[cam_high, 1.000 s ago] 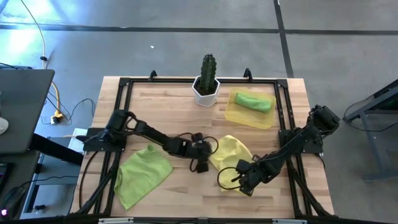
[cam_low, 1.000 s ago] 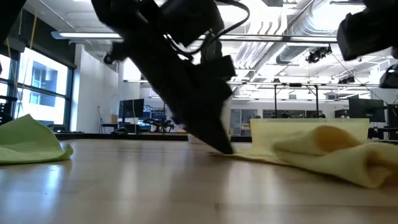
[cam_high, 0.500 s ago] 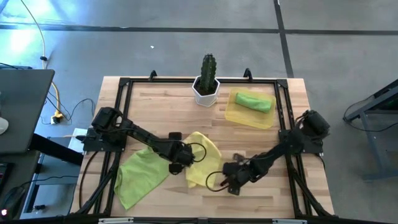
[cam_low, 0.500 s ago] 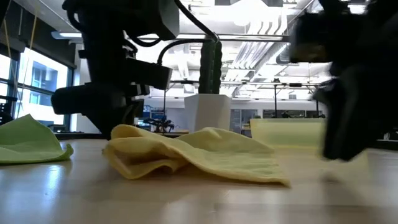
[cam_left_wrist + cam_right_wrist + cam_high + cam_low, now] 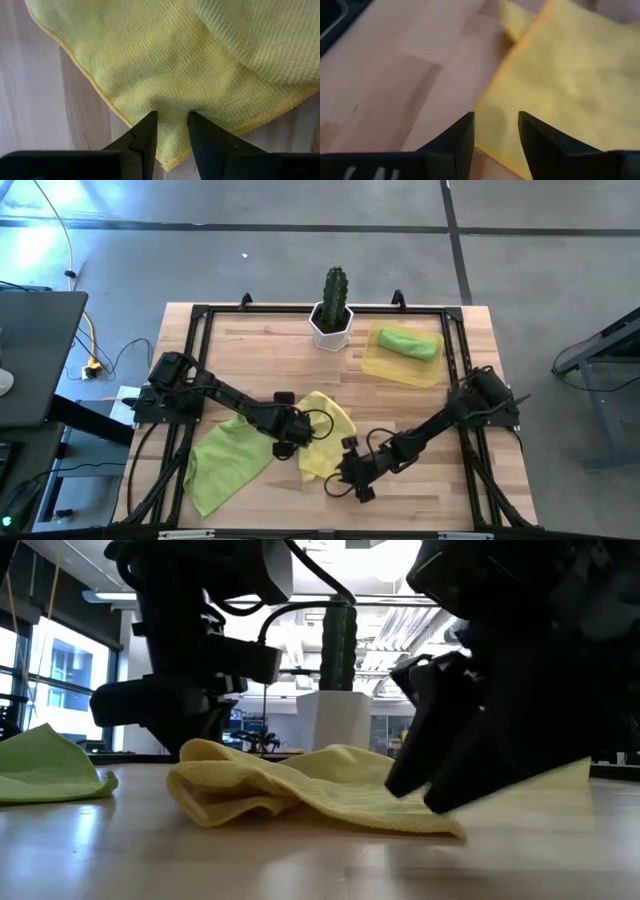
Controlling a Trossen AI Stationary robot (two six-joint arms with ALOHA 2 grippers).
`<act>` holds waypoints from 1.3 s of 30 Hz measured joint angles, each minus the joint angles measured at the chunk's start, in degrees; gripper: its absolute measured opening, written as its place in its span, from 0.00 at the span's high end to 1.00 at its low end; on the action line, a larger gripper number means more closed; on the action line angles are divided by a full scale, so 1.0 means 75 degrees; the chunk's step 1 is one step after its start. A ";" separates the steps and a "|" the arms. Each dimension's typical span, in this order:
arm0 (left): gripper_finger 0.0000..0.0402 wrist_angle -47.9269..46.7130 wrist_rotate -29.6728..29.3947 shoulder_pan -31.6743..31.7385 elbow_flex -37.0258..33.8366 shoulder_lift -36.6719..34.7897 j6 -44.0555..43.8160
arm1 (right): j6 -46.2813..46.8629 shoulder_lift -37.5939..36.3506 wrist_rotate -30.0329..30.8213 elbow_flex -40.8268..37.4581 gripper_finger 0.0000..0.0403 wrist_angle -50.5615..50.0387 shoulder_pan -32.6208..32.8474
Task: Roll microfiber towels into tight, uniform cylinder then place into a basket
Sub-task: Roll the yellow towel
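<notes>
The yellow towel (image 5: pixel 325 432) lies crumpled on the table's middle, its left end humped (image 5: pixel 205 765). My left gripper (image 5: pixel 291 448) stands at that left end, pointing steeply down, part open on the cloth near a corner. My right gripper (image 5: pixel 338 483) is open, slanting down just over the towel's near edge (image 5: pixel 492 107), one finger over wood and one over cloth. An unrolled green towel (image 5: pixel 225 460) lies at the near left. A rolled green towel (image 5: pixel 408 343) rests in the basket (image 5: pixel 385 370) at the far right. My left gripper (image 5: pixel 171 120) has its two fingertips on the yellow towel a little inside a hemmed corner (image 5: pixel 172 102), with cloth showing in the narrow gap between them. The fingers come from above, pointing steeply down. The corner lies on the table and the cloth is slack.
A white pot with a cactus (image 5: pixel 331 320) stands at the far middle, next to the basket. A black frame (image 5: pixel 200 315) runs around the table's edges. Bare wood (image 5: pixel 420 480) lies to the near right of the yellow towel.
My left gripper has gone toward the table's left, tipping steeper down, and dragged the yellow towel along the table until it lies beside the green one; then it held still. My right gripper has sunk, rolled, and followed leftward to the towel's near edge.
</notes>
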 joint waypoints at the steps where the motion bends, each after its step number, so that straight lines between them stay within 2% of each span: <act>1: 0.75 0.0009 -0.0008 0.0003 0.0000 0.0001 0.0001 | -0.0056 0.0074 -0.0058 0.0000 0.64 0.0095 0.0000; 7: 0.75 0.0006 -0.0031 0.0005 0.0000 0.0003 0.0003 | 0.0167 0.0474 -0.0432 0.0026 0.64 0.0601 0.0000; 15: 0.75 -0.0064 -0.0034 0.0005 0.0009 0.0003 0.0154 | 0.0260 0.0405 -0.0438 0.0067 0.64 -0.0604 0.0000; 21: 0.75 -0.0318 -0.0059 0.0005 0.0008 0.0003 0.0251 | 0.0208 -0.0083 -0.0418 0.0028 0.64 -0.1799 0.0003; 25: 0.75 -0.0459 -0.0094 0.0005 -0.0054 -0.0009 0.0747 | 0.0179 -0.0661 -0.0044 -0.0012 0.64 -0.3116 -0.0005; 31: 0.75 -0.0680 -0.0594 0.0005 -0.0099 0.0001 0.1384 | 0.0150 -0.1282 0.0729 -0.0041 0.64 -0.4805 -0.0048; 39: 0.75 -0.0816 -0.1524 0.0005 -0.0108 0.0017 0.3374 | 0.0185 -0.1357 0.1054 -0.0032 0.64 -0.5544 -0.0154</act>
